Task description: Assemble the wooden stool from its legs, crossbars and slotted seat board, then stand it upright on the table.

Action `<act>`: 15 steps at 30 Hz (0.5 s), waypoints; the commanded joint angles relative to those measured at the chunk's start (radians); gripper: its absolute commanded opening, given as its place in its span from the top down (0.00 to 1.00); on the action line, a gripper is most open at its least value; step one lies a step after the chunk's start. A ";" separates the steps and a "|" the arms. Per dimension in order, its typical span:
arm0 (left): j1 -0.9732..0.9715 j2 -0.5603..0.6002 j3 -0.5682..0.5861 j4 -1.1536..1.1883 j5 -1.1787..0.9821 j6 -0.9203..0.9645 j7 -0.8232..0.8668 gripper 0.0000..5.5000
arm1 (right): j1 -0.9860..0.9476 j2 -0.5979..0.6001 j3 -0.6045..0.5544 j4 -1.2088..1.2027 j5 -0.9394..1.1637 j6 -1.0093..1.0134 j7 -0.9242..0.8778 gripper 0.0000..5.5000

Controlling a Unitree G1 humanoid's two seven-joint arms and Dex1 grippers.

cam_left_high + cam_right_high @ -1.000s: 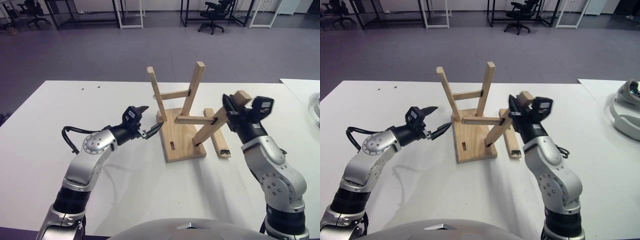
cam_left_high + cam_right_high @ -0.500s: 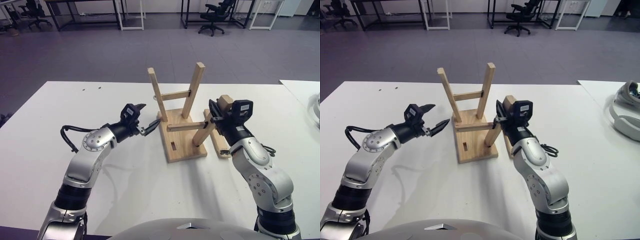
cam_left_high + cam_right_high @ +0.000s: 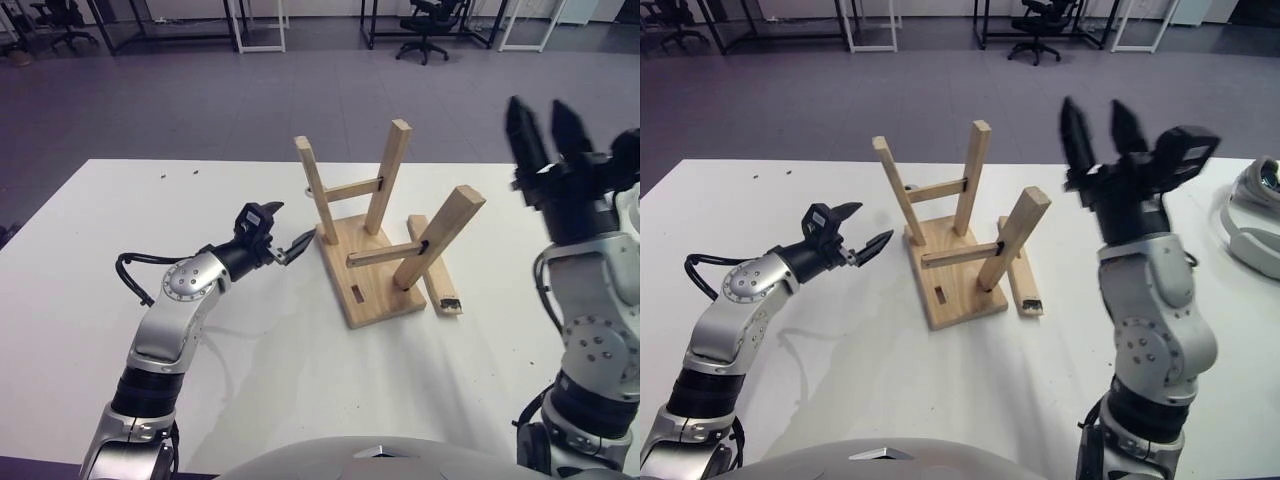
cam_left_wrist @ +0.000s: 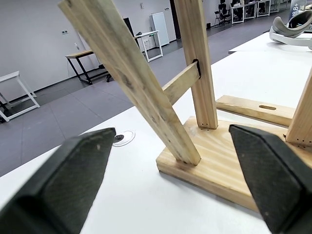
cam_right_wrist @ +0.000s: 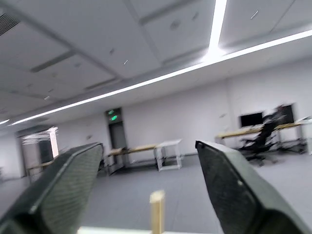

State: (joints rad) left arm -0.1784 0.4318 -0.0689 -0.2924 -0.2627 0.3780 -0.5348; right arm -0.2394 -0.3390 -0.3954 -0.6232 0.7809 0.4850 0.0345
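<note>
The stool [image 3: 375, 270] lies upside down just ahead of the left gripper [image 3: 290, 230]. Its seat [image 3: 385, 300] is a flat rectangular board of pale, grained wood, resting on the white table [image 3: 250, 390], with a small slot [image 3: 357, 293] cut through it. Two square-section legs [image 3: 315, 190] [image 3: 388, 175] rise from the seat edge nearest that gripper's tips. They splay apart and are tied by a short crossbar [image 3: 350, 189]. A third leg [image 3: 440, 235] leans outward on the side of the seat away from the left gripper. A second crossbar [image 3: 383, 256] is pushed into it, its other end free over the seat. A loose bar [image 3: 445, 290] of the same wood, slotted, lies flat on the table just beside the seat, past the leaning leg. A dark mark at its near end is too small to read.

The left gripper is held well above the table with its matte black fingers [image 4: 73, 185] spread wide and nothing between them, the tips above and short of the nearest leg's foot. The right gripper [image 3: 536, 105] is raised high, well above and to the right of the stool. Its fingers are apart, pointing up, and hold nothing.
</note>
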 commanded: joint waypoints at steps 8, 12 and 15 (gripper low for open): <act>-0.028 -0.023 0.008 0.027 0.022 -0.023 0.027 0.22 | 0.261 -0.034 0.298 0.472 -0.271 0.223 0.113 0.14; -0.031 -0.028 0.004 0.031 0.026 -0.021 0.030 0.22 | 0.257 -0.078 0.385 0.528 -0.371 0.261 0.140 0.22; -0.036 -0.030 0.001 0.037 0.028 -0.020 0.028 0.22 | 0.267 -0.105 0.431 0.537 -0.443 0.275 0.150 0.31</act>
State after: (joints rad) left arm -0.2003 0.3990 -0.0603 -0.2680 -0.2553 0.3613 -0.5107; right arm -0.0051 -0.4362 0.0003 -0.1277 0.3721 0.7029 0.1750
